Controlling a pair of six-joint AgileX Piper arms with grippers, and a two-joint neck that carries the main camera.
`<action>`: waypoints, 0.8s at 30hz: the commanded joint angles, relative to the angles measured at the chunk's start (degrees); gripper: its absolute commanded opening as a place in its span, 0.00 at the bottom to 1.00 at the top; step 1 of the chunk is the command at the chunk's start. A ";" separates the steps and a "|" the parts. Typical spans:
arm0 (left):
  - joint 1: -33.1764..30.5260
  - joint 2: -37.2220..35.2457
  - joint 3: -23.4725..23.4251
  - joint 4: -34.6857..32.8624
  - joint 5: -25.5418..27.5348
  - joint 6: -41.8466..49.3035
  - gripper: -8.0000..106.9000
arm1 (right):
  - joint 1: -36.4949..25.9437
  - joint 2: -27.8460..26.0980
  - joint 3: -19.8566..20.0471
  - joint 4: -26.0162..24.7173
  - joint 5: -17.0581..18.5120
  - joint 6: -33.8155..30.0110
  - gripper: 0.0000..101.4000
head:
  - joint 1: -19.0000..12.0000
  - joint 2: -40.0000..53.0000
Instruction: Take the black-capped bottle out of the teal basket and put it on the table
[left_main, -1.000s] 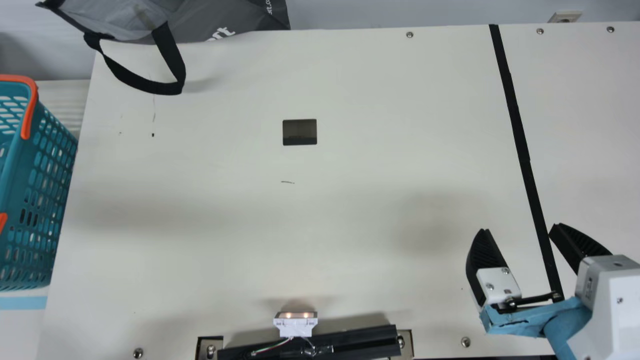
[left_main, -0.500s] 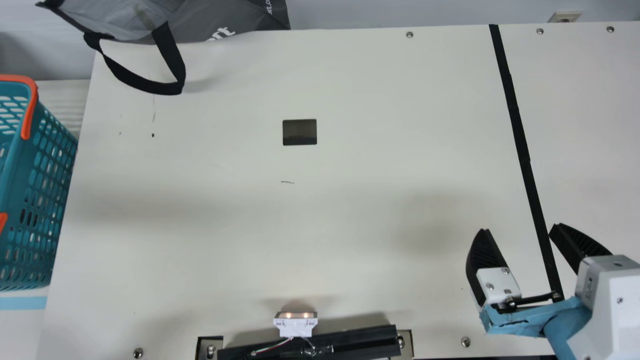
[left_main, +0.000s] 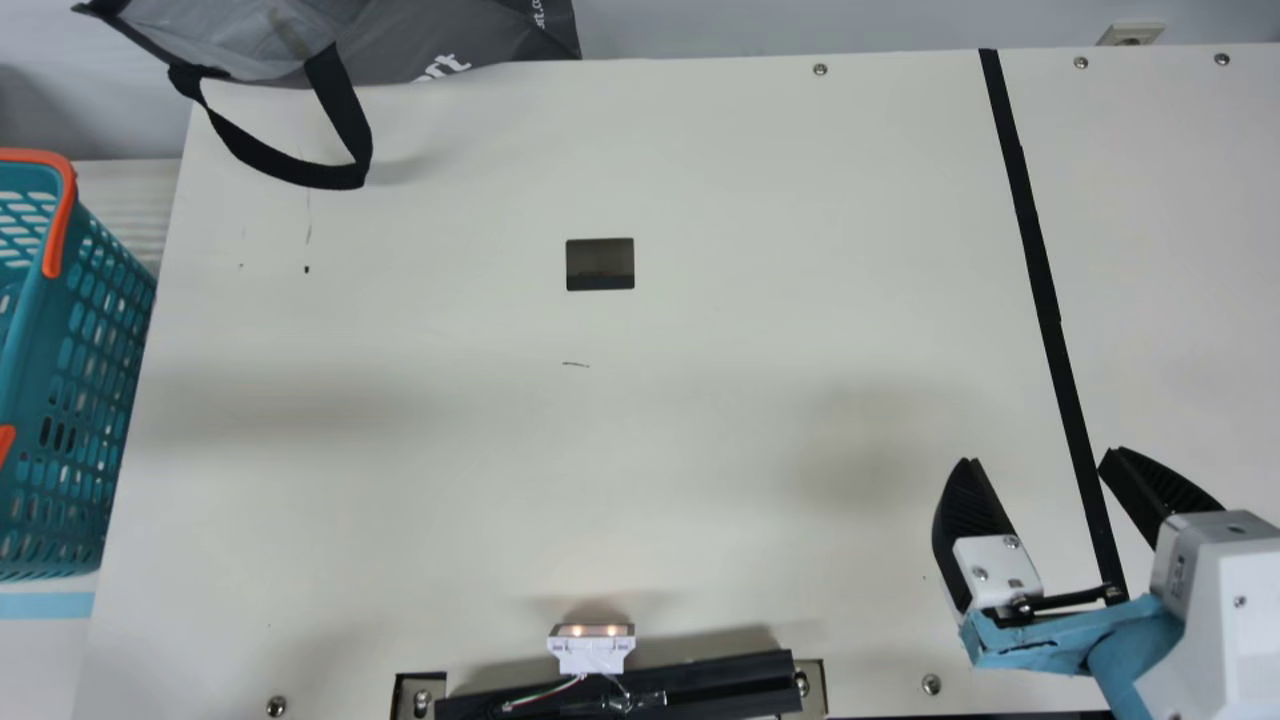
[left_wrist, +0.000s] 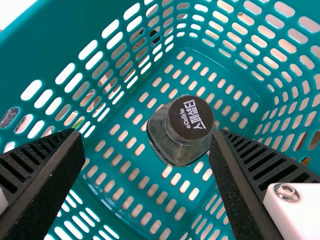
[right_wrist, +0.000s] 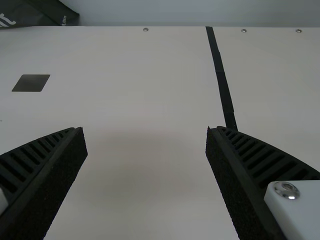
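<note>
Atop the bottle (left_wrist: 170, 145), white lettering (left_wrist: 194, 116)

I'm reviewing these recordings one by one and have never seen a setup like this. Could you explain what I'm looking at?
This is a robot with two arms and a camera on a neck between them. The main view comes from that camera; each wrist view comes from an arm, with its own two fingers at the bottom.

The main view shows the right gripper, open over the pale table. A black strip crosses the table, and a grey bag sits at the far edge, its black strap reaching over the surface. The teal basket is at the left edge.

The left wrist view looks down into that basket: a clear bottle with a black cap stands inside, below the open left gripper. Neither gripper holds anything.
</note>
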 joint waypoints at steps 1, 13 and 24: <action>0.17 0.81 -0.31 -0.78 -0.10 1.04 1.00 | 0.00 0.00 0.00 0.00 0.00 0.00 0.90 | -0.21 0.47; 0.08 5.84 -2.62 -6.80 0.03 7.49 1.00 | 0.00 0.00 0.00 0.00 0.00 0.00 0.90 | -0.21 0.47; -1.08 9.18 -3.86 -11.49 -0.41 12.20 1.00 | 0.00 0.00 0.00 0.00 0.00 0.00 0.90 | -0.21 0.47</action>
